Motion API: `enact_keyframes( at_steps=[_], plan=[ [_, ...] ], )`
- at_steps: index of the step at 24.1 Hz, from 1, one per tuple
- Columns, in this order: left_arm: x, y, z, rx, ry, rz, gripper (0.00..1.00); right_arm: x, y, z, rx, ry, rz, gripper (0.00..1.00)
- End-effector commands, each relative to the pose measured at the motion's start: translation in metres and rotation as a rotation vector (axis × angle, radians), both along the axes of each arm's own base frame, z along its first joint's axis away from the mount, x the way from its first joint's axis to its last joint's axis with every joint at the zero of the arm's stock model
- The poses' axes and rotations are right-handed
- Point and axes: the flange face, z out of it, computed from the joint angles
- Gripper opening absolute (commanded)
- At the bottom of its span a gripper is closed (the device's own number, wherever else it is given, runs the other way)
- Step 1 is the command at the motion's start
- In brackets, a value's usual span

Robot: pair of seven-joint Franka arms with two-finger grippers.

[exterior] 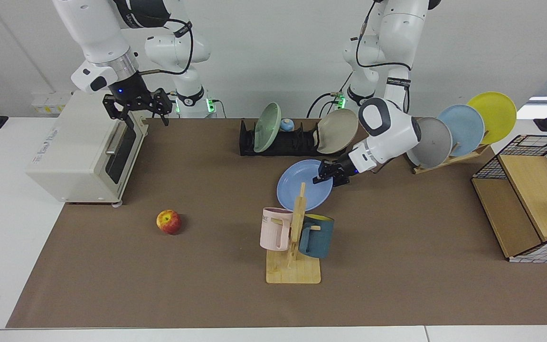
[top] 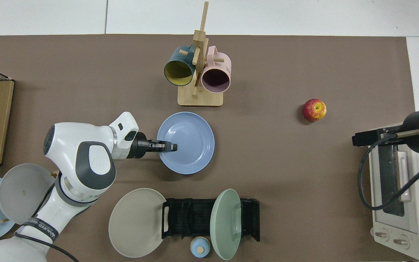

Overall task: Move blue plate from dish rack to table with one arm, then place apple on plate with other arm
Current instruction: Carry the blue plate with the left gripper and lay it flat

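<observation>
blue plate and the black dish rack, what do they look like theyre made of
The blue plate, gripped at its rim by the left gripper: probably matte plastic or melamine, given its even colour and soft sheen, though glazed ceramic is possible. The dish rack: likely moulded black plastic, with dull, uniform slotted ribs; coated metal can't be ruled out.

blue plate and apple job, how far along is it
Done: the blue plate is out of the dish rack. In hand: the left pincer grips its rim, low over the table by the mug stand. Left: release, then the apple; the right pincer waits open at the toaster oven.
</observation>
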Motion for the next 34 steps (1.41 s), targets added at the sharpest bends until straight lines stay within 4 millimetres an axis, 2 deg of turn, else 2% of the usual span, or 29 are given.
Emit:
enact_keyframes(
  at_steps=[1, 2, 7, 13, 19, 25, 29, 31, 34],
  plan=[
    [-0.007, -0.017, -0.005, 0.03, -0.036, 0.033, 0.38, -0.003, -0.005, 0.003, -0.007, 0.005, 0.023, 1.0],
    [-0.008, -0.02, -0.004, 0.03, -0.038, 0.029, 0.44, -0.003, -0.005, 0.003, -0.007, 0.005, 0.023, 1.0],
    [-0.009, -0.021, -0.004, 0.032, -0.024, 0.042, 0.57, -0.003, -0.005, 0.003, -0.007, 0.005, 0.023, 1.0],
    [-0.011, -0.025, 0.007, 0.033, -0.004, 0.06, 0.6, -0.003, -0.004, 0.003, -0.006, 0.005, 0.024, 1.0],
    [-0.01, -0.022, 0.036, 0.109, -0.02, 0.067, 0.81, 0.008, -0.018, 0.003, -0.026, -0.071, 0.026, 1.0],
    [-0.011, -0.017, 0.071, 0.26, 0.019, 0.007, 0.85, 0.02, -0.027, -0.006, -0.073, -0.103, 0.022, 1.0],
    [-0.011, -0.01, 0.098, 0.406, 0.034, -0.049, 0.85, 0.022, -0.023, -0.009, -0.083, -0.1, 0.025, 1.0],
    [-0.014, -0.007, 0.111, 0.479, 0.021, -0.066, 0.86, 0.029, -0.023, -0.022, -0.08, -0.098, 0.027, 1.0],
    [-0.02, 0.0, 0.133, 0.59, -0.025, -0.089, 0.87, 0.042, -0.024, -0.053, -0.069, -0.092, 0.027, 1.0]
  ],
)
